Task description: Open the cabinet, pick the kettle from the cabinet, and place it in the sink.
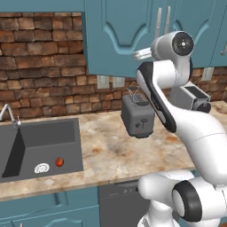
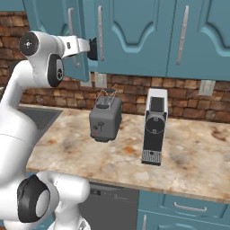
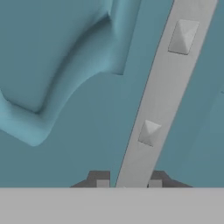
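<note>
We are working at the cabinet (image 2: 134, 36) handle, and in the hand view our gripper (image 3: 129, 181) is pinching the long silver bar handle (image 3: 162, 96), one dark fingertip (image 3: 99, 179) on each side of the bar, jaws nearly together around it. In the right base view the hand is sitting high against the door, above the toaster (image 2: 105, 117).

Nearer to us on the beige counter (image 1: 106, 150), the grey toaster and the coffee machine (image 2: 155, 126) are standing below the cabinets. The sink (image 1: 42, 146) is lying well to the left, already holding a small red item (image 1: 59, 162) and a pale one (image 1: 42, 168). We are not seeing the kettle; we are judging it to be behind the partly open left door.

What is worrying us: the grip is sitting on a narrow bar, so pulling off the door's arc could be letting the fingers slide off. A wide swing could also be bringing the elbow into the toaster.
</note>
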Controlling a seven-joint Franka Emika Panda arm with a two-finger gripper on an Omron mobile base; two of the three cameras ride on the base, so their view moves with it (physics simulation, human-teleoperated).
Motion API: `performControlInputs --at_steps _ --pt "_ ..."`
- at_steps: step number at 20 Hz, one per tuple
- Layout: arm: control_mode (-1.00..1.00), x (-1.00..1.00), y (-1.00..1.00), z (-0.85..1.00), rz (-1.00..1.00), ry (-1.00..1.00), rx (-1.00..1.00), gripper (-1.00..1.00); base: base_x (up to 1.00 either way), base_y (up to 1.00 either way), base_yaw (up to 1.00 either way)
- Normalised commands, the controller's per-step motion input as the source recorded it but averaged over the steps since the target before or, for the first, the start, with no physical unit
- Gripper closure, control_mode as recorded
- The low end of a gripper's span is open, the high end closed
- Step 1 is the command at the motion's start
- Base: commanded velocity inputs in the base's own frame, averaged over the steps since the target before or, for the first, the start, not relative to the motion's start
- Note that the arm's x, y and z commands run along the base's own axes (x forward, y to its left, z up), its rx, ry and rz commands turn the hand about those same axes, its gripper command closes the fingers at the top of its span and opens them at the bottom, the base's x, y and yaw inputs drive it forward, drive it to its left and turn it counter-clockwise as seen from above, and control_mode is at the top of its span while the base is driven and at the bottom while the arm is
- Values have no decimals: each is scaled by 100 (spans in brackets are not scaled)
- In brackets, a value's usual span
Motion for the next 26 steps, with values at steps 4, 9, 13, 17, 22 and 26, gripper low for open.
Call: performControlInputs --at_steps 4,9,13,17,22,26 --pt "-100 -24 38 17 0 -4 -3 100 0 0 0" --pt "-100 -23 38 18 0 -5 -4 100 0 0 0" --pt "-100 -21 39 19 -1 -3 -4 100 0 0 0" --pt "-100 -20 39 18 -2 -2 -3 100 0 0 0" --pt "-100 -19 39 19 -2 -2 -3 100 0 0 0" --pt "-100 -18 39 20 -2 -2 -2 100 0 0 0"
